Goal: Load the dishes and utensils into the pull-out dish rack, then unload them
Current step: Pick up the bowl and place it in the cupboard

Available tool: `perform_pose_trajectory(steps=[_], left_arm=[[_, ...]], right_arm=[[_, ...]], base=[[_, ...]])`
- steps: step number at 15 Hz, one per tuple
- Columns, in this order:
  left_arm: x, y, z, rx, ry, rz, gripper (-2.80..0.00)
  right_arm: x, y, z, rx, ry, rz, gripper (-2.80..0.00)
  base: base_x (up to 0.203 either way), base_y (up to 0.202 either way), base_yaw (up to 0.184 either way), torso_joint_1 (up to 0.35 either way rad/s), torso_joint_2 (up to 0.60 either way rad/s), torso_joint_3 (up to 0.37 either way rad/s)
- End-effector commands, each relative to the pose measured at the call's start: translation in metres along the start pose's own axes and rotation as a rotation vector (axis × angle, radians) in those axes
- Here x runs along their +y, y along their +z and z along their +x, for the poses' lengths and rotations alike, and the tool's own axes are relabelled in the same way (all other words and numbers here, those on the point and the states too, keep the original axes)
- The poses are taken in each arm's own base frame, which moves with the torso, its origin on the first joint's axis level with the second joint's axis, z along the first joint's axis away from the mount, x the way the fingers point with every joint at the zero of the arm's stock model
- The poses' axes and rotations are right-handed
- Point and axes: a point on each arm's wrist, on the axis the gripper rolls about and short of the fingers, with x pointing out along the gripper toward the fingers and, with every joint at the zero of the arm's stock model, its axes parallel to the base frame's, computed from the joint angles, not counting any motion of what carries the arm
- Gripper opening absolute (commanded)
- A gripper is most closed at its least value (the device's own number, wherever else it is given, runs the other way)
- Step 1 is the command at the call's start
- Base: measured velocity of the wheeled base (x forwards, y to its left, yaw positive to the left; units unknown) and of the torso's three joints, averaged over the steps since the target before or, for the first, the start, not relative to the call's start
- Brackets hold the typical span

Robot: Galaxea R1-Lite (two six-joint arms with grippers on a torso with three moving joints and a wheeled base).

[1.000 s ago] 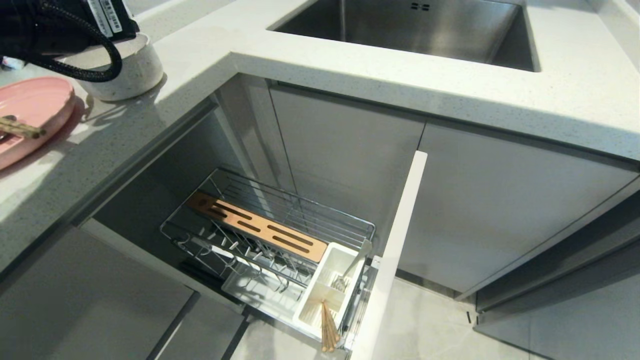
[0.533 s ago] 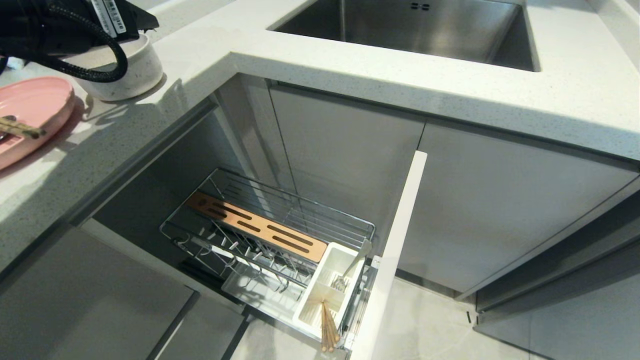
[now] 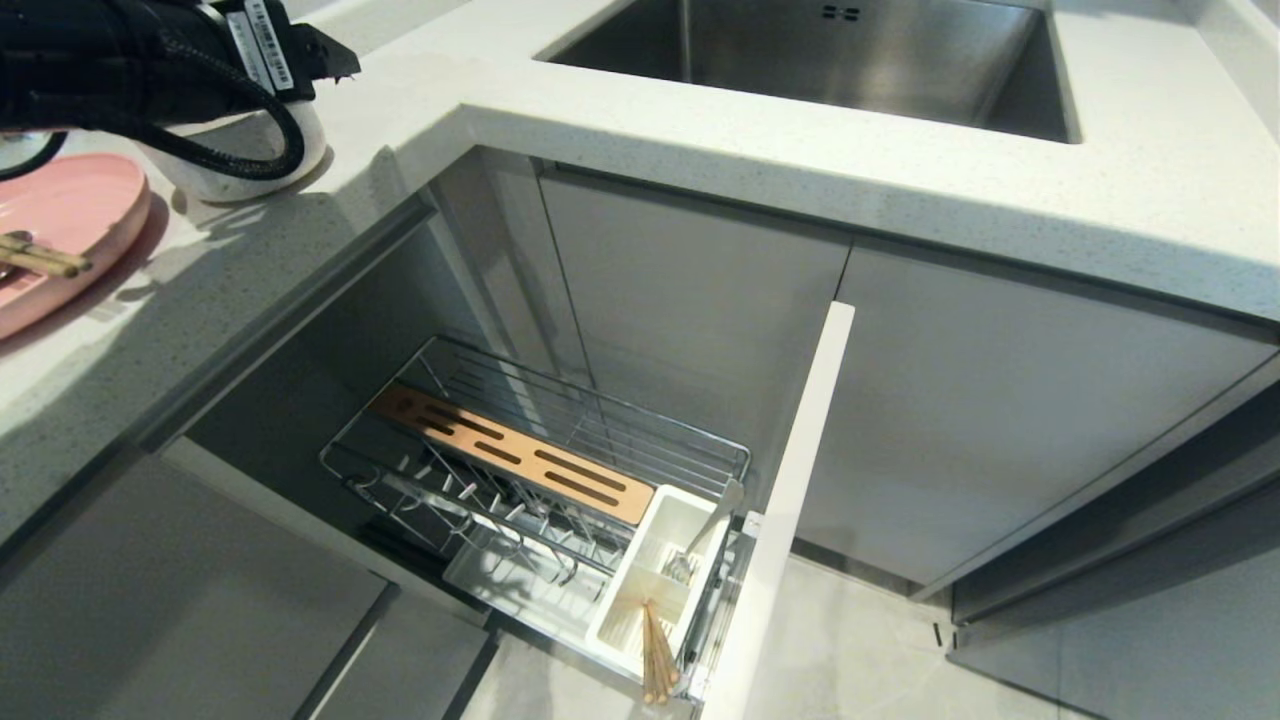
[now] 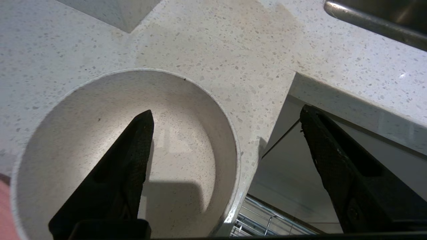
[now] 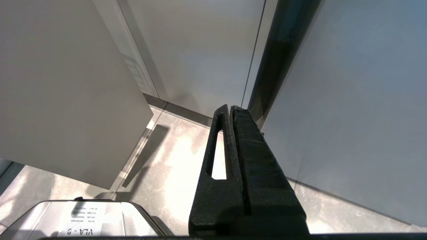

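Observation:
The cream-white bowl (image 3: 235, 170) stands upright on the speckled countertop (image 3: 700, 150) near its corner, largely under my left arm (image 3: 130, 50). In the left wrist view my left gripper (image 4: 225, 111) is open and holds nothing. One finger hangs over the bowl's (image 4: 100, 143) inside; the other is past its rim, over the cabinet opening. The pink plate (image 3: 70, 215) lies left of the bowl with the wooden chopsticks (image 3: 40, 258) across it. Low down, the pull-out dish rack (image 3: 470, 485) stands pulled out. My right gripper (image 5: 231, 108) is shut and empty, parked above the floor.
The rack's white utensil box (image 3: 640, 590) holds a steel fork (image 3: 700, 540) and a bundle of chopsticks (image 3: 657, 655). Its pale front panel (image 3: 790, 500) juts out to the right. A steel sink (image 3: 850, 60) is set into the counter behind.
My left gripper has opened over the bowl and shifted a little to the right above it. The bowl stays on the counter. Nothing else has moved.

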Motion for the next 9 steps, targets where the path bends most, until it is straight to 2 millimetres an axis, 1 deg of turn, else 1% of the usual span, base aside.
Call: perform_pose_trajectory(steps=[1,4,9], left_arm=[[-0.003,-0.006,0.011,0.02,0.003,0.004,0.0],[-0.005,-0.008,0.02,0.026,0.004,0.004,0.0],[-0.007,-0.01,0.024,0.032,0.003,0.006,0.0]], right_arm=[[0.0,0.0,0.0,0.001,0.0,-0.001,-2.8],[0.0,0.0,0.0,0.0,0.0,-0.001,-2.8],[0.0,0.0,0.0,0.0,0.0,0.0,-2.8]], base=[[0.0,0.0,0.0,0.0,0.0,0.0],[0.0,0.0,0.0,0.0,0.0,0.0],[0.0,0.0,0.0,0.0,0.0,0.0]])
